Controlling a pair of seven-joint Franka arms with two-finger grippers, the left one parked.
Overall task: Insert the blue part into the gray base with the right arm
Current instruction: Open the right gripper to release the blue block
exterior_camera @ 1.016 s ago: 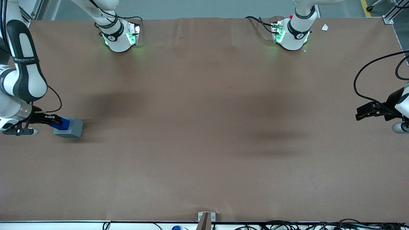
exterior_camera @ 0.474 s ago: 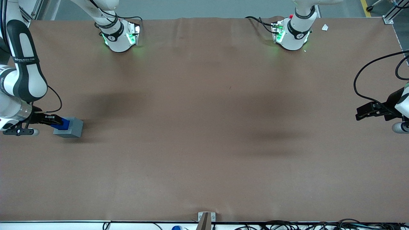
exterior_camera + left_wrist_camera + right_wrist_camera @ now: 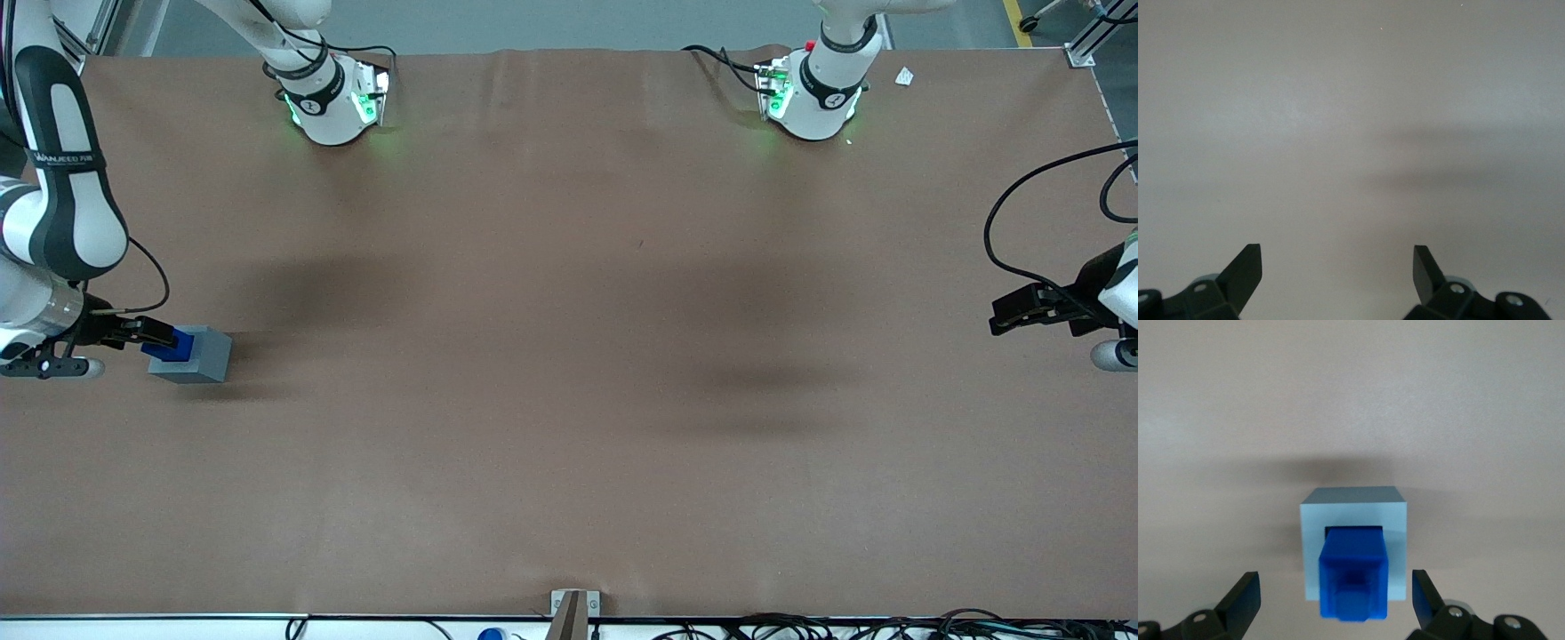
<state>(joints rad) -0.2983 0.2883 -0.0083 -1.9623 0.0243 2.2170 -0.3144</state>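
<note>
The blue part (image 3: 1353, 577) stands in the square recess of the gray base (image 3: 1355, 510) and sticks up out of it. My right arm's gripper (image 3: 1335, 579) is open above them. Its fingers (image 3: 1245, 590) stand wide on either side of the blue part and do not touch it. In the front view the gray base (image 3: 200, 356) sits at the working arm's end of the table with the blue part (image 3: 173, 345) in its top. The gripper (image 3: 147, 336) is just beside the blue part there.
Brown table cover (image 3: 569, 356) spreads wide toward the parked arm's end. Two arm bases (image 3: 333, 102) (image 3: 813, 98) stand along the table edge farthest from the front camera. A small bracket (image 3: 573, 609) sits at the nearest edge.
The right arm has opened its gripper wider and risen slightly. The blue part stays in the base.
</note>
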